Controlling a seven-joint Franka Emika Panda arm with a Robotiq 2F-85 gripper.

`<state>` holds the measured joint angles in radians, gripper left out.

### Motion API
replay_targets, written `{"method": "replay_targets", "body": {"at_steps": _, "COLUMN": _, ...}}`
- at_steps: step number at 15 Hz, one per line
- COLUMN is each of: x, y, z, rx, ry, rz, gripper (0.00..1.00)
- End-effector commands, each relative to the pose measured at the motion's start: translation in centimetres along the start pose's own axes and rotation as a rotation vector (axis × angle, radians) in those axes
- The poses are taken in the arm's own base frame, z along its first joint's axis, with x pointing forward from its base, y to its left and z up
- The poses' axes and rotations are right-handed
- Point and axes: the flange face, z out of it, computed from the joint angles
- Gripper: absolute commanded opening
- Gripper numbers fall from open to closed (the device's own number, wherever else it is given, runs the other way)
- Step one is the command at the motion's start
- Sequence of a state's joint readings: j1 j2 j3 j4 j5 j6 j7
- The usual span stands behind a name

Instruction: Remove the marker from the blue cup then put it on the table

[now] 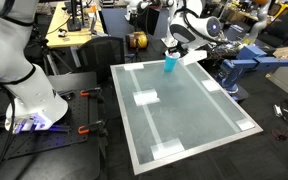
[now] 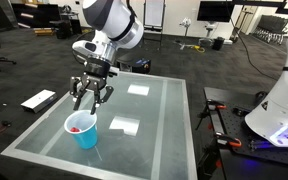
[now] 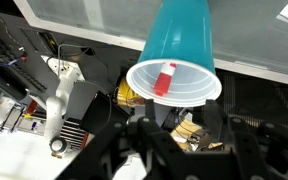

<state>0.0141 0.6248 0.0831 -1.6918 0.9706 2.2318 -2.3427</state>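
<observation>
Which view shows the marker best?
The wrist view: it looks straight into the blue cup, where the marker shows red against the pale inside. In an exterior view the marker is a small red speck; in an exterior view with the cup distant, it cannot be made out.

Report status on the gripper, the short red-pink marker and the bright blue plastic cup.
Gripper open, empty, hovering above bright blue plastic cup. Short red-pink marker inside cup, not yet gripped. Nothing seen between jaws and marker.
</observation>
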Motion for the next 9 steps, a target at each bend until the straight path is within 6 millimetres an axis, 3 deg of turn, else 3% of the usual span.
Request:
{"method": "replay_targets", "body": {"at_steps": 1, "x": 0.2, "y": 0.8, "z": 0.5, "rx": -0.004, "ry": -0.029, "rz": 0.010, "gripper": 0.54}}
{"method": "replay_targets", "body": {"at_steps": 9, "x": 0.8, "y": 1.3, "z": 1.8, "rx": 0.042, "ry": -0.079, "rz": 0.008, "gripper": 0.50}}
